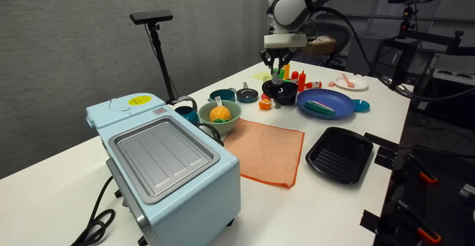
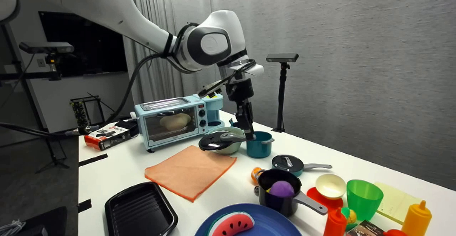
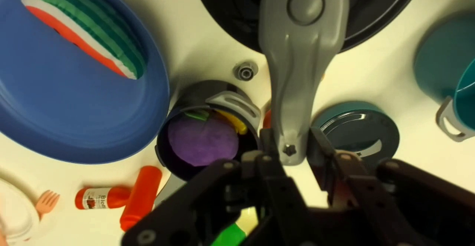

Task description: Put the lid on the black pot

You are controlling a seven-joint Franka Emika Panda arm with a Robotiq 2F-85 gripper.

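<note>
Grey textured walls (image 2: 338, 86) stand behind the long white table (image 1: 274, 205), on which many kitchen objects are placed. Over it stretches a white robot arm (image 2: 213, 42), with its wrist directed downwards. Toward one end of the table stands a light-blue toaster oven (image 1: 207, 201), which bears a ribbed metal tray (image 1: 163, 153) on its top. Next to the oven, an orange cloth (image 1: 271, 146) is spread out flat. Near the cloth are a blue plate (image 3: 74, 105), with a watermelon slice (image 3: 85, 34) lying on it, and a black rectangular baking tray (image 1: 339, 157).

Just beside the blue plate, the black pot (image 2: 272, 201) stands upright, open at the top; inside it one sees a rounded purple object (image 3: 204, 138) and smaller yellow and green pieces. Nearer to the oven is a pale green bowl (image 1: 224, 128) with a yellow toy fruit (image 1: 219, 112), and near this bowl a teal pot (image 2: 259, 148).

As for the lid (image 2: 210, 141), it is round and black, and it hangs in the air, apart from the black pot. The pincer (image 3: 293, 140) is clenched on its long grey handle (image 3: 304, 49), close to the free end, one finger on each side.

Among the smaller things are a green cup (image 2: 363, 198), a yellow squeeze bottle (image 2: 416, 221) and a small orange fruit (image 1: 265, 104).
</note>
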